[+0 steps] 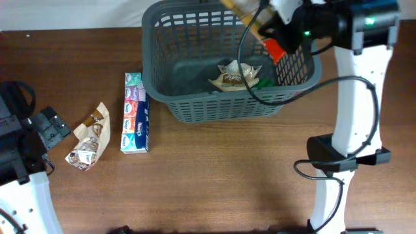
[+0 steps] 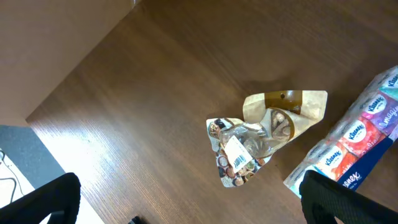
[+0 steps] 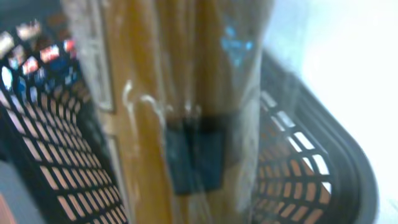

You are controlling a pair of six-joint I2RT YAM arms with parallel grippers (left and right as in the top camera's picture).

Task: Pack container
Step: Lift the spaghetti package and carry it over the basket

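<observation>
Upper right: right jaws clamp a yellowish packet point(image 3: 186, 93) — perhaps biscuits — over the container point(image 1: 214, 107); lower inside before release; left jaws wide.

Matt grey plastic container point(image 1: 214, 107), wood-grain table point(image 1: 227, 185) with soft sheen, glossy crinkled film snack bag point(image 2: 261, 134), glossy clear-wrapped yellow packet point(image 3: 186, 93).

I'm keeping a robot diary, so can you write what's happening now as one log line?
right gripper: shut on yellow packet above basket | left gripper: open above table snack bag | basket: one crumpled snack bag inside
</observation>
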